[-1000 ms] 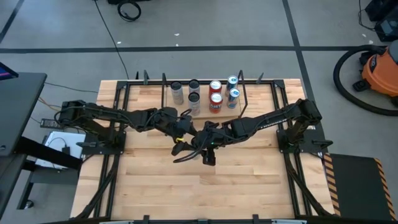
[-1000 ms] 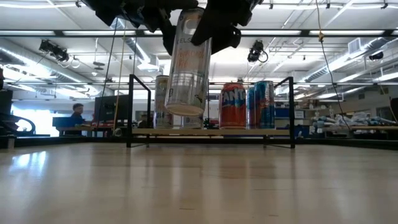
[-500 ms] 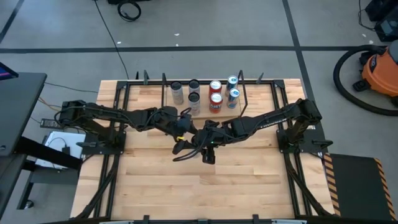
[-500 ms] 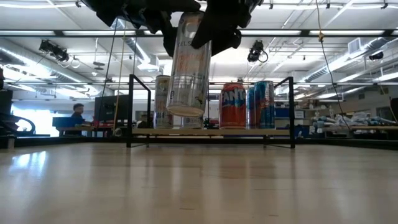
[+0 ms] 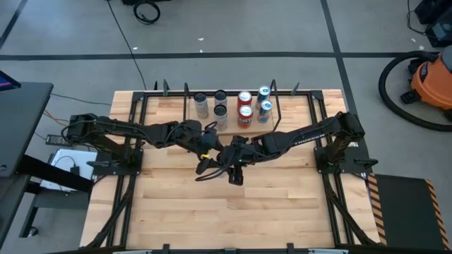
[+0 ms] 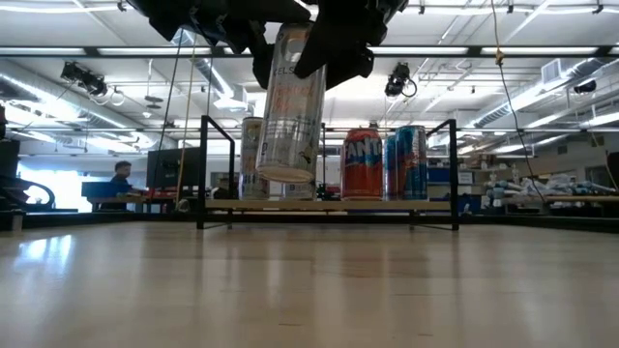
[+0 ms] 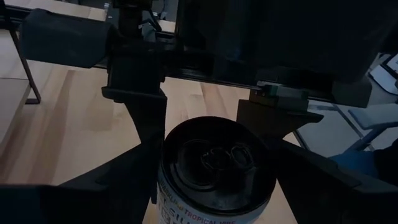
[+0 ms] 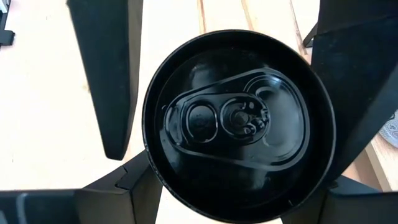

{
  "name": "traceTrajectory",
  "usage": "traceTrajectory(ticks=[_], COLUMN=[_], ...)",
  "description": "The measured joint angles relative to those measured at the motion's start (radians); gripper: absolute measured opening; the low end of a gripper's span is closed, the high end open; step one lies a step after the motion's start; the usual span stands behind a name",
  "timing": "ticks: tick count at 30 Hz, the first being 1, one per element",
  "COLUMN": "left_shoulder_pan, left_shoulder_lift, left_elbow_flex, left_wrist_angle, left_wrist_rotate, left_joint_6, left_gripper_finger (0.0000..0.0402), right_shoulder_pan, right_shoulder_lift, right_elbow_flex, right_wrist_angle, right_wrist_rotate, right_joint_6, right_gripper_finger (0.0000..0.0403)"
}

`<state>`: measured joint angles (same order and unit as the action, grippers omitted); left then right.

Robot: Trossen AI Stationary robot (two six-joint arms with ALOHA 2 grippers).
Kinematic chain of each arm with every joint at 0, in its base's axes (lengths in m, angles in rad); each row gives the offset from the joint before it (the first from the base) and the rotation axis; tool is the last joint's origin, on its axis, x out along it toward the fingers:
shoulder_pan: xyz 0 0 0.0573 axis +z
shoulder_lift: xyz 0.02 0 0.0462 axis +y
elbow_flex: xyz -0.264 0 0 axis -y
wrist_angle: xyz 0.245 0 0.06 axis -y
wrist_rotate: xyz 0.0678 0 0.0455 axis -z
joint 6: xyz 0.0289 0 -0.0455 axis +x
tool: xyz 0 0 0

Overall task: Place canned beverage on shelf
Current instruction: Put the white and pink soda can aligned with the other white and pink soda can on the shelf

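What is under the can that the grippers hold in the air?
Under the raised can there is only bare table; it hangs clear of the wood. Behind it stands the shelf, whose cans it partly covers.

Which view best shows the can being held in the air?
The low view: the can hangs clear above the table, its whole side visible. Both wrist views show mostly its dark top, and in the high view the arms hide it.
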<state>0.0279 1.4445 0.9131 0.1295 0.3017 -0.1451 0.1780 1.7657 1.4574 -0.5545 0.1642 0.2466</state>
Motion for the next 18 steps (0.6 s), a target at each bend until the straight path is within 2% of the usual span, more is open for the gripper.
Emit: traceTrajectory(ticks=[12,18], left_shoulder_pan=[0.007,0.006], left_shoulder_lift=[0.000,0.001], left_elbow_flex=[0.000,-0.003], left_wrist_angle=[-0.025,-0.017], left_wrist_rotate=[-0.011,-0.015], left_joint_6=[-0.031,0.039], left_gripper_finger=[0.0316,0.0316], right_shoulder_pan=[-0.029,-0.030], right_shoulder_lift=[0.000,0.000], right_elbow_flex=[0.000,0.000], right_wrist_angle=[0.001,-0.004], right_wrist_rotate=[-0.005,-0.007], right_joint_6=[0.011,0.004], right_gripper_finger=[0.0247,0.0247])
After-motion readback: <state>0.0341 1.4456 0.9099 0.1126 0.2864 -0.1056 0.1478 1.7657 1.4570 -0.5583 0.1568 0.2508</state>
